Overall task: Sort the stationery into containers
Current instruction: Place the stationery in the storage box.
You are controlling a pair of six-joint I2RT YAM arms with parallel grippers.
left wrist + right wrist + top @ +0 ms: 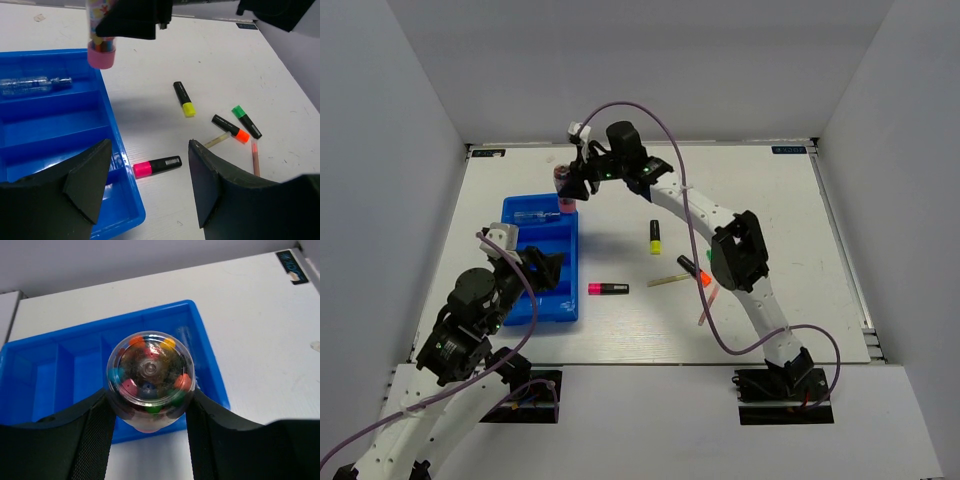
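Note:
My right gripper (570, 188) is shut on a clear tube with a pink cap (563, 196), full of coloured sticks, and holds it upright over the far right corner of the blue tray (545, 240). The tube also shows in the right wrist view (149, 374) and the left wrist view (101, 45). A clear-blue pen (533, 215) lies in the tray's far compartment. My left gripper (545, 270) is open and empty above the tray's near right edge. On the table lie a pink highlighter (157, 165), a yellow one (184, 98), an orange one (230, 128) and a green one (246, 121).
A yellowish stick (216, 140) and a peach pencil (255, 157) lie by the orange highlighter. My right arm (740, 250) reaches across the table above them and partly hides them in the top view. Grey walls close in the table on three sides.

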